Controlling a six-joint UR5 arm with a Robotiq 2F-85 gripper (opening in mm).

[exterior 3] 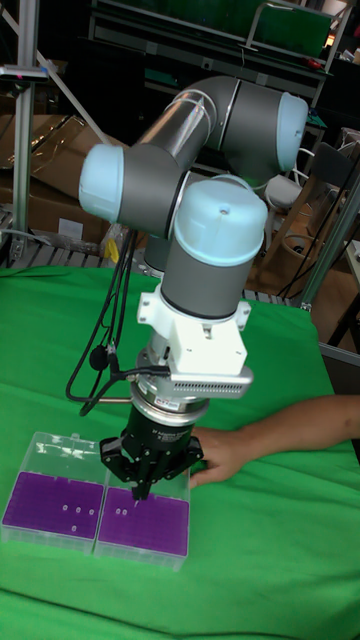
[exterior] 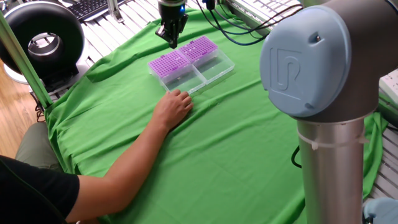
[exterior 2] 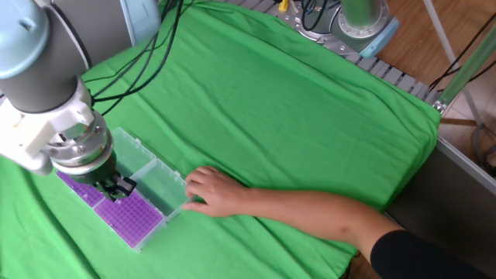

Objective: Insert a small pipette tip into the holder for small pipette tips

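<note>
The claw [exterior 3: 139,487] hangs over the purple tip holder [exterior 3: 146,520] on the green worktop [exterior: 236,143], pinched on what looks like a small tip [exterior 3: 137,494] pointing down, while a person's hand [exterior: 172,107] steadies the box so it stays put.

Green cloth [exterior: 236,143]; purple tip racks [exterior 3: 95,515] (clear plastic cases); black gripper [exterior 3: 140,492].

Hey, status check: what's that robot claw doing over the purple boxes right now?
Gripper hovering above purple tip racks, jaws pinched; tip too small to confirm. Person's hand touching the rack's edge, close by.
</note>
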